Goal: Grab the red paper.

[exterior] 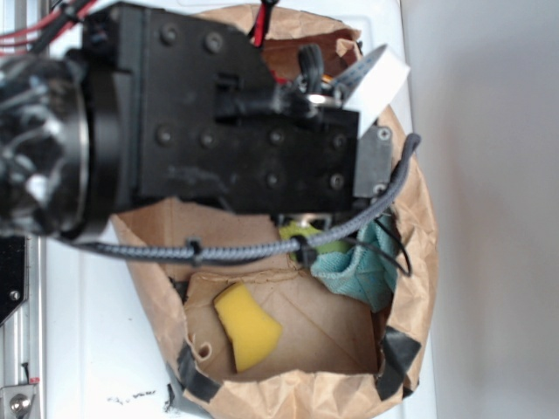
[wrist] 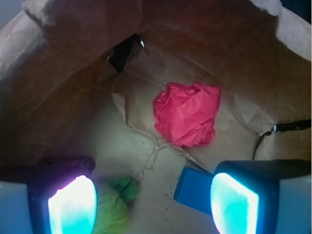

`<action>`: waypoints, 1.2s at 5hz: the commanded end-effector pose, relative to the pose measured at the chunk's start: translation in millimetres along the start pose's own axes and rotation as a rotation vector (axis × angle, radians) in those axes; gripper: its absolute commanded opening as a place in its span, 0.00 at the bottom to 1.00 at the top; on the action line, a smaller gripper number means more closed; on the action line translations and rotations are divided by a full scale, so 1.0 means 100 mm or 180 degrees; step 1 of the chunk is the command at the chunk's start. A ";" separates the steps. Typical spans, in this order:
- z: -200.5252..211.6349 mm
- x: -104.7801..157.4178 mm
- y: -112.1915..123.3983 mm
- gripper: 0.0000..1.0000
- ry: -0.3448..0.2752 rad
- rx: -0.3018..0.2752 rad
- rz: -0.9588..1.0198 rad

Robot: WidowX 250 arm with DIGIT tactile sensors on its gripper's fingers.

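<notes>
The red paper [wrist: 186, 113] is a crumpled ball lying on the floor of the brown paper bag [wrist: 73, 58], ahead of my gripper [wrist: 153, 204] in the wrist view. The two fingers stand wide apart at the bottom corners, with bare bag floor between them and nothing held. The ball lies beyond the fingertips and touches neither. In the exterior view the black arm [exterior: 210, 113] covers the upper part of the bag [exterior: 419, 236], and the red paper is hidden under it.
A green fuzzy thing [wrist: 119, 202] lies by the left finger and a blue flat block [wrist: 195, 190] by the right one. A yellow sponge wedge [exterior: 245, 325] and a teal cloth [exterior: 367, 266] lie in the bag's lower part. The bag walls rise all round.
</notes>
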State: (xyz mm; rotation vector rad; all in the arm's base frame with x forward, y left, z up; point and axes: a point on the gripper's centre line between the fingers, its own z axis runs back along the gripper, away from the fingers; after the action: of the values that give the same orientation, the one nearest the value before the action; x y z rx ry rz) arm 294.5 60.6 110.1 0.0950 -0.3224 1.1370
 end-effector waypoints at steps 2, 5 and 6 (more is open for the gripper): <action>0.02 -0.02 0.62 1.00 0.0169 -0.0122 0.0253; -0.29 0.27 0.33 1.00 -0.0097 -0.0060 0.0614; -0.36 0.37 0.33 1.00 -0.0253 -0.0015 0.0685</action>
State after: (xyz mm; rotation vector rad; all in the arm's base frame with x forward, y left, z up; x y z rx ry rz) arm 288.7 96.9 66.9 0.1328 -0.3641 1.3102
